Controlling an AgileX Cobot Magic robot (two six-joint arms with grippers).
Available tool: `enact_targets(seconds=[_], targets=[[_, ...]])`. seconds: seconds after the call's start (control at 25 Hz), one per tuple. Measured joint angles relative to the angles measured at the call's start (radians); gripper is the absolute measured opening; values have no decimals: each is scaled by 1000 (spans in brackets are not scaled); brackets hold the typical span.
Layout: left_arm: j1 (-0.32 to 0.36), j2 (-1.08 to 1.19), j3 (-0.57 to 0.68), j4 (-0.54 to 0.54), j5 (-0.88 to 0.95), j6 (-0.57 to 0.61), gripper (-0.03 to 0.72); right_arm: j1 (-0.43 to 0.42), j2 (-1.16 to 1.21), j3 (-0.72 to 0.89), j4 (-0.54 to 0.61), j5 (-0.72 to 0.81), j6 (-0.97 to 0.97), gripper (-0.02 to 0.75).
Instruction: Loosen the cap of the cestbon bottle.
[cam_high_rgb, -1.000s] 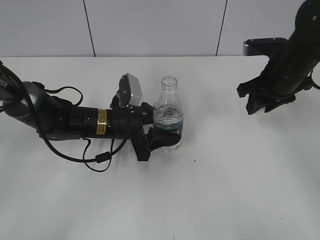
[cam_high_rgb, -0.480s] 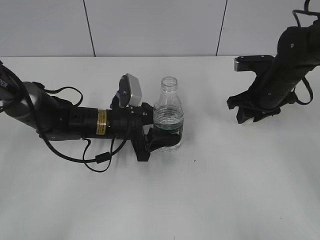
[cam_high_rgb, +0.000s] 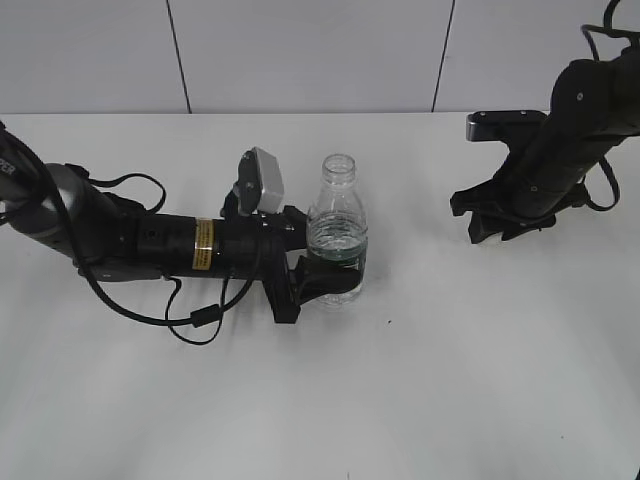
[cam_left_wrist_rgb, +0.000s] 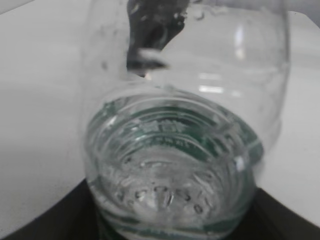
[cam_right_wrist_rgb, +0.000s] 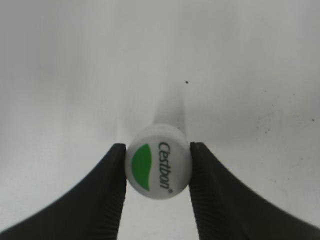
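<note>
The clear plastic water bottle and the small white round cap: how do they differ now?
The clear plastic water bottle is far larger than the small white round cap. The bottle stands upright, its neck open, in the left tool; the cap sits pinched in the right tool, away from the bottle. Both carry green markings.

The left arm is showing a black cylindrical body with a grey rounded joint near the frame edge and a narrow gold-yellow label band ringing its forearm. Black cables are looping loosely along it. A pale grey boxy camera housing is sitting on its wrist. The right arm is appearing matte black, with a grey-edged flat bracket. The right gripper's fingers are showing black, curved and finely ribbed along their inner faces.
</note>
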Motion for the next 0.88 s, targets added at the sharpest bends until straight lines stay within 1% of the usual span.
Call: enact_targets(seconds=[0.08, 0.12, 0.24, 0.28, 0.32, 0.56, 0.64, 0.72, 0.76, 0.88], targets=[[0, 0, 0, 1, 0, 0, 415, 0, 0, 0, 1, 0, 0, 348], [0, 0, 0, 1, 0, 0, 415, 0, 0, 0, 1, 0, 0, 382], [0, 0, 0, 1, 0, 0, 415, 0, 1, 0, 1, 0, 0, 519], [0, 0, 0, 1, 0, 0, 415, 0, 1, 0, 1, 0, 0, 556], [0, 0, 0, 1, 0, 0, 415, 0, 1, 0, 1, 0, 0, 575], [1, 0, 0, 3, -1, 0, 420, 0, 1, 0, 1, 11, 0, 585], [5, 1, 0, 3, -5, 0, 471, 0, 1, 0, 1, 20, 0, 587], [9, 1, 0, 5, -12, 0, 562, 0, 1, 0, 1, 28, 0, 587], [13, 1, 0, 5, -13, 0, 593, 0, 1, 0, 1, 32, 0, 587], [23, 1, 0, 12, -29, 0, 615, 0, 1, 0, 1, 43, 0, 588]])
